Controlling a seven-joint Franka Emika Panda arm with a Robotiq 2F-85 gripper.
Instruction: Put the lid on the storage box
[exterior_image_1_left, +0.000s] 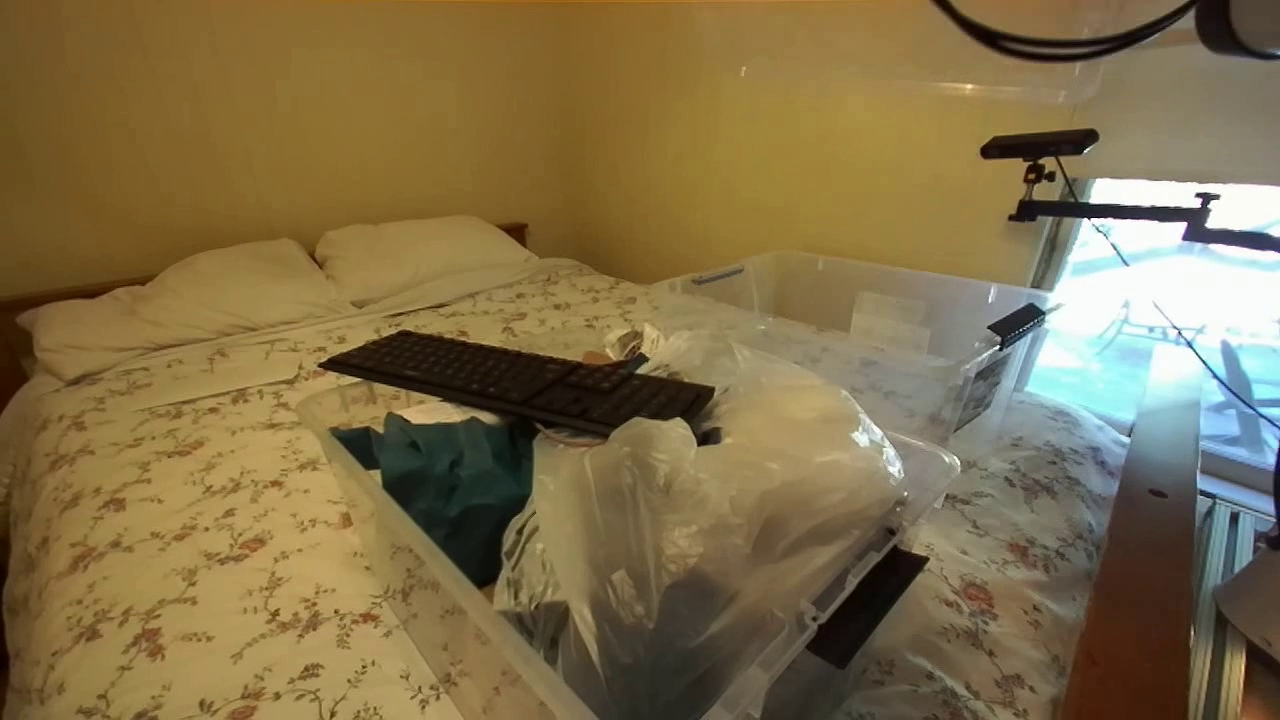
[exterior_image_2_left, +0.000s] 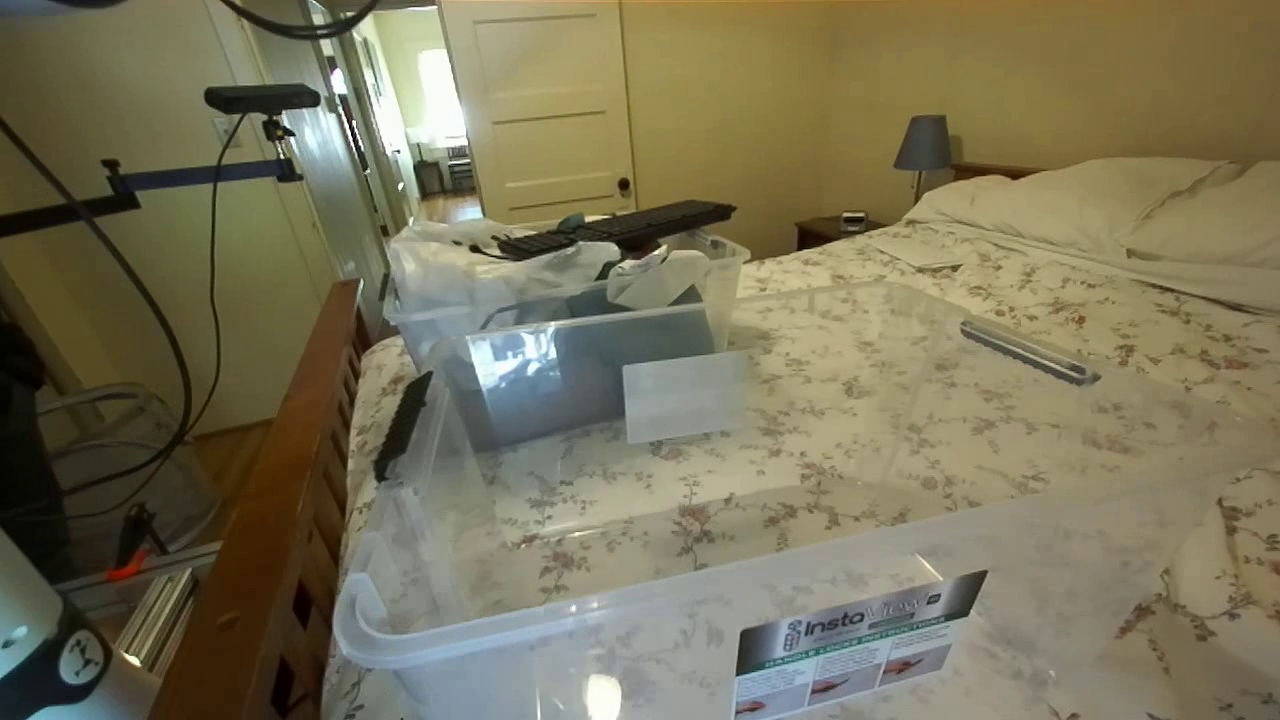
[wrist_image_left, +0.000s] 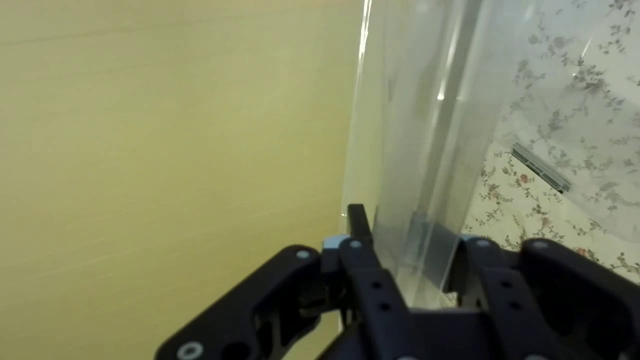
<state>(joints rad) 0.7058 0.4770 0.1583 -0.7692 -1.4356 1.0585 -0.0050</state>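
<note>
My gripper (wrist_image_left: 411, 240) shows only in the wrist view. Its fingers are shut on the rim of a clear plastic lid (wrist_image_left: 430, 140); the right fingertip shows only dimly through the plastic. The lid's edge also shows at the top of an exterior view (exterior_image_1_left: 1020, 92), raised above the bed. The clear storage box (exterior_image_2_left: 560, 625) stands open-topped on the bed and also shows in an exterior view (exterior_image_1_left: 890, 268). It has a dark handle latch (exterior_image_2_left: 403, 425) and a grey one (exterior_image_2_left: 1030, 352). The grey latch shows at right in the wrist view (wrist_image_left: 541, 167). The lid is apart from the box.
Beside it stands a second clear bin (exterior_image_1_left: 440, 590) heaped with a plastic bag (exterior_image_1_left: 690, 500), cloth and a black keyboard (exterior_image_1_left: 520, 385) above its rim. A wooden bed rail (exterior_image_2_left: 260, 560) runs along the bed. A camera on a bracket (exterior_image_2_left: 262, 98) stands by it. A yellow wall (wrist_image_left: 175, 150) is behind.
</note>
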